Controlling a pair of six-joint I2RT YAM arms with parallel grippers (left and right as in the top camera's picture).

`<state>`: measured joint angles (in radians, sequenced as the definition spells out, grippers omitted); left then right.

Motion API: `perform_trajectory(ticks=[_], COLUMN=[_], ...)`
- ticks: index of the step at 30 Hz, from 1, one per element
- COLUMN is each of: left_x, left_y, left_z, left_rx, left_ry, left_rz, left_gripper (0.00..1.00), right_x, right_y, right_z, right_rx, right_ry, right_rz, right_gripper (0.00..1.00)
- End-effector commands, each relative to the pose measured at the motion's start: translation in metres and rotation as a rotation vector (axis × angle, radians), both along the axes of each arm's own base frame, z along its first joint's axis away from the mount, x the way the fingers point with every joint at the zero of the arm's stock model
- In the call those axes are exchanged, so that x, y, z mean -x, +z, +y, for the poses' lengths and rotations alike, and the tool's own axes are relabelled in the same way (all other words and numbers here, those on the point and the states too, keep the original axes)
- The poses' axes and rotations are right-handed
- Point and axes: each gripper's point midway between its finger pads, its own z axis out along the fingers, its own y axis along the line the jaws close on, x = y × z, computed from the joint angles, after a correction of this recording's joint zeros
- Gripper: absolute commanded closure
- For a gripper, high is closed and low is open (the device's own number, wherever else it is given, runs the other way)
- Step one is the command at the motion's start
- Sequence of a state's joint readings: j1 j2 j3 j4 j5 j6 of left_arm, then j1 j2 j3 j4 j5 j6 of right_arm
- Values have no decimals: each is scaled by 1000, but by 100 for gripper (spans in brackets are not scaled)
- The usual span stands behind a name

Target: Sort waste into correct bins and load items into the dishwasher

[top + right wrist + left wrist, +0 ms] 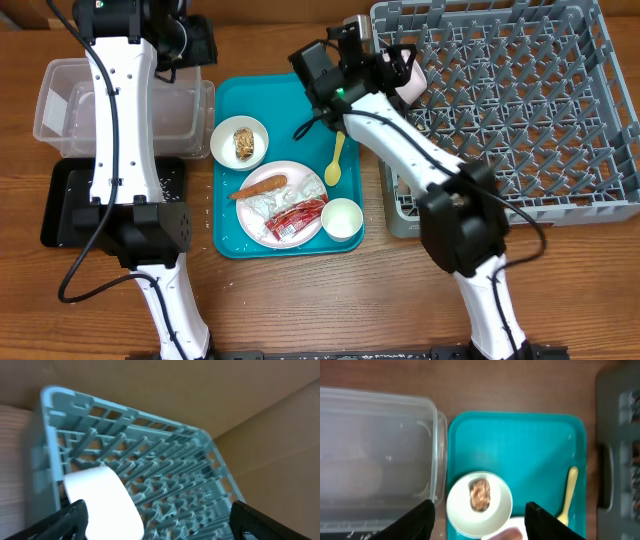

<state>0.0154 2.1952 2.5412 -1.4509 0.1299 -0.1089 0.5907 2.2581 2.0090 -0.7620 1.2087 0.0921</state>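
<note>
nearest, a teal tray [290, 110] of unsorted dishes and waste; above it the left gripper [479, 510], jaws spread and empty (ready to pick); farthest, the right gripper [159, 510], jaws spread beside the white cup [100, 495], lodged in the rack [120, 409] corner for washing.

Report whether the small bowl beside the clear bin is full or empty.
Not empty: the bowl holds a brown lump of food in its middle.
</note>
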Motion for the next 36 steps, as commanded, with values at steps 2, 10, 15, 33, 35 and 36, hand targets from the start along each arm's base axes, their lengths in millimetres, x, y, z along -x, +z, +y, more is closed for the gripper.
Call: perform_trajectory(ticks=[2,10,15,33,35,36], left_x=[26,68,88,62,60,60], left_y=[22,6,-49,-194,-201,-203], left_z=[0,-30,-55,-99,-99,-99], left_rx=[-45,0,-76,-104,-102,-101], left_ry=[-80,-202,-207,-112,-109,-109], left_rz=[0,165,355,302,290,287], left_gripper=[38,43,53,51,56,61], right_x=[32,98,120,123,123,123], right_y=[103,116,98,87,87,87], right_z=[14,15,-43,-121,-121,-121], right_rx=[-424,-831,-943,-1013,-1013,-1013], right_ry=[152,358,226,34,34,34], right_rz=[-114,203,346,348,348,347], right_gripper=[6,0,0,2,2,3])
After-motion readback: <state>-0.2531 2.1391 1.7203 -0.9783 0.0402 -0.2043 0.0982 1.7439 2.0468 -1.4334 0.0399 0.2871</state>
